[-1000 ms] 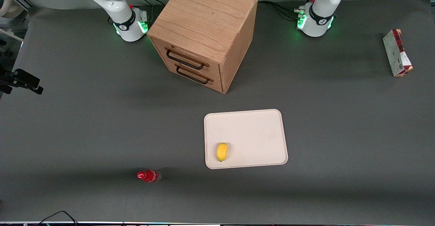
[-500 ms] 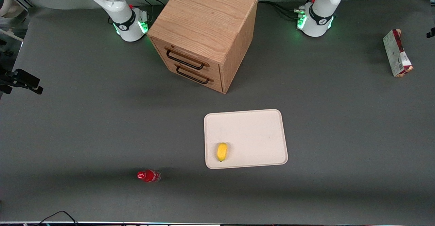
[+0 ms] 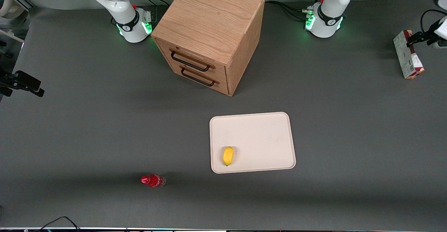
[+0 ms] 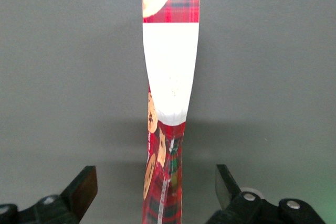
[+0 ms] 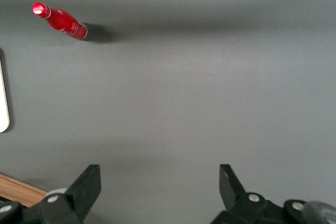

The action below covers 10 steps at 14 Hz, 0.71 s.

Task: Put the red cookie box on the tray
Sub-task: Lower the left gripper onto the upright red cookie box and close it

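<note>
The red cookie box [image 3: 408, 54] lies on the grey table toward the working arm's end, far from the tray [image 3: 258, 137]. It is long and narrow, with a red tartan and white side up and an orange-brown end nearest the front camera. The cream-white tray sits mid-table, nearer the front camera than the wooden cabinet. My left gripper [image 3: 417, 37] hangs above the box's end farthest from the front camera. In the left wrist view the red tartan and white box [image 4: 170, 77] runs between the open gripper's [image 4: 156, 187] fingers [image 4: 84, 187], which stand well apart from its sides.
A small yellow fruit [image 3: 228, 155] lies in the tray, at its corner toward the front camera. A small red bottle [image 3: 152, 180] stands near the table's front edge. The wooden two-drawer cabinet [image 3: 209, 33] stands between the arm bases.
My left gripper has come into the front view from the working arm's end of the table and now hangs over the cookie box. Box, tray and bottle have not moved.
</note>
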Each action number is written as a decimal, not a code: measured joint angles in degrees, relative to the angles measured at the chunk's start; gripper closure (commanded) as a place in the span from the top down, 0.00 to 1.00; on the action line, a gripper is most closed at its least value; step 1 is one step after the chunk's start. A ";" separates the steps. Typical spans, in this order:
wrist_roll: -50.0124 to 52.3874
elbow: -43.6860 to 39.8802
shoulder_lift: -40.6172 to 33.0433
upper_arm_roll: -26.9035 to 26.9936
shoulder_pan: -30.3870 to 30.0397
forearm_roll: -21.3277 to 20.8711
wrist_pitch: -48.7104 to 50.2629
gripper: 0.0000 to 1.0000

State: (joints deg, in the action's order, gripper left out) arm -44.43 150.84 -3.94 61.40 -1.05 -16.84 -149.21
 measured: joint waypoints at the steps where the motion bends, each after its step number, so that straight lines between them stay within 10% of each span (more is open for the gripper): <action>1: -0.38 1.63 0.65 0.50 0.00 -0.19 -3.82 0.34; 3: -0.95 3.01 2.71 0.71 0.01 -0.25 -8.51 0.00; 10: -1.03 2.72 4.72 0.61 0.15 -0.21 -8.80 0.00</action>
State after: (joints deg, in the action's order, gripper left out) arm -45.46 153.56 0.78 62.02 -0.91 -17.05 -158.02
